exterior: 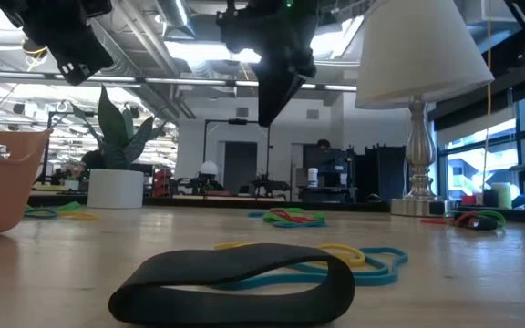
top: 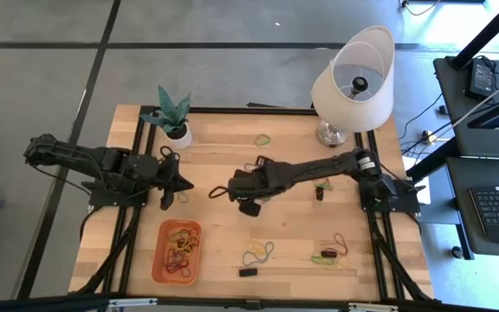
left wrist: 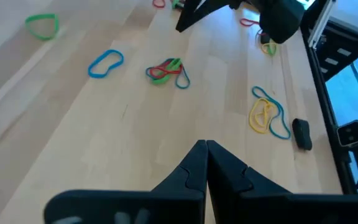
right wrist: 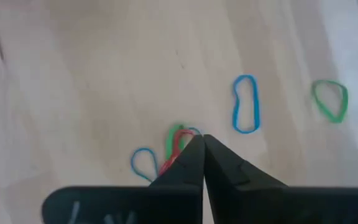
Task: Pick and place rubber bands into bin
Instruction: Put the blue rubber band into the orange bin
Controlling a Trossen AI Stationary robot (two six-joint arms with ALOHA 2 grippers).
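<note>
Hovering above the middle of the worktop point(top: 232, 139), the right gripper point(top: 217, 192) has its fingers pressed together, tips meeting just over a tangle of red, green and blue bands point(right wrist: 169, 152). Whether a strand is pinched between them cannot be told; in the low view the gripper hangs well clear of the surface with nothing visibly dangling.

The left gripper point(top: 184, 184) is also closed, empty, waiting just left of the right one.

Nearest the tangle lie a blue band point(right wrist: 245, 103) and a green band point(right wrist: 330, 99), both apart from it on bare wood. Farther off, behind the blue band, the green loop point(top: 262, 139) sits alone.

The bin point(top: 177, 252) rests near the worktop's front edge, on the left arm's side of the tangle. It already holds a small heap of bands, so part of the job is done.

Much remains: a yellow-and-blue cluster point(top: 258, 253) beside the bin, a mixed cluster point(top: 332, 251) farther toward the right arm's base, and a few near that arm. Roughly half, by my judgement, is left.
</note>
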